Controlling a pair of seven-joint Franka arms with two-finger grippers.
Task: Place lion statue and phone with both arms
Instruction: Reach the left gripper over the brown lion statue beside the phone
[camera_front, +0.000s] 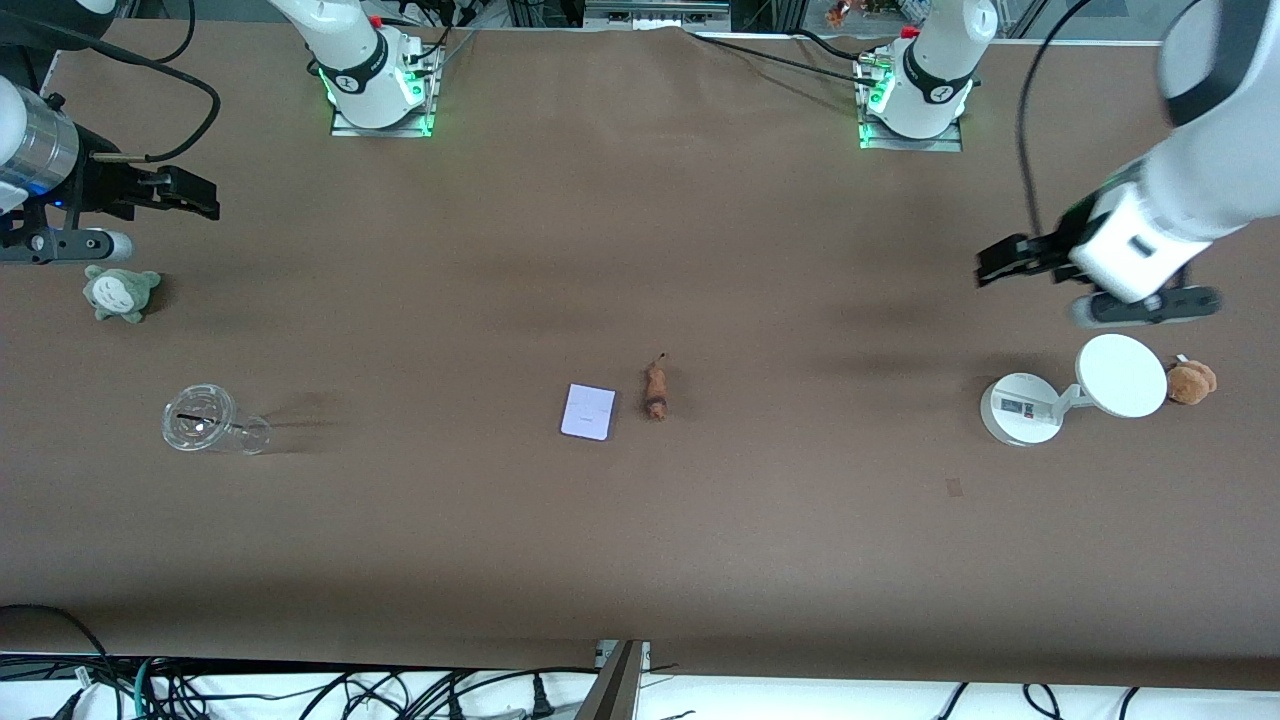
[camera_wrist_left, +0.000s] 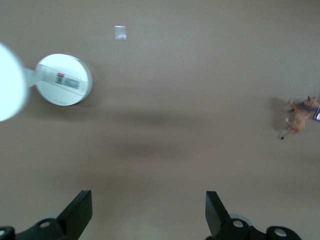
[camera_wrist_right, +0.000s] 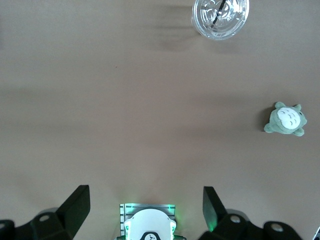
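Both claws, the left gripper (camera_front: 985, 268) and the right gripper (camera_front: 205, 195), hang wide open and empty at the table's ends. The phone (camera_front: 588, 411) and lion statue (camera_front: 656, 392) lie mid-table, just beside each other; reaching together, the arms might bump.

Brown-covered table (camera_front: 640, 560) as I see it from the high camera, with six things lying on it.

Near the middle I have the phone (camera_front: 588, 412) flat, with the lion statue (camera_front: 656, 391) just beside it, apart. At the right arm's end a grey-green plush toy (camera_front: 120, 293) sits farther from the camera than a clear plastic cup (camera_front: 212, 423) standing upright. At the left arm's end a white round-based stand (camera_front: 1070, 391) has a brown plush toy (camera_front: 1191, 382) beside its disc.
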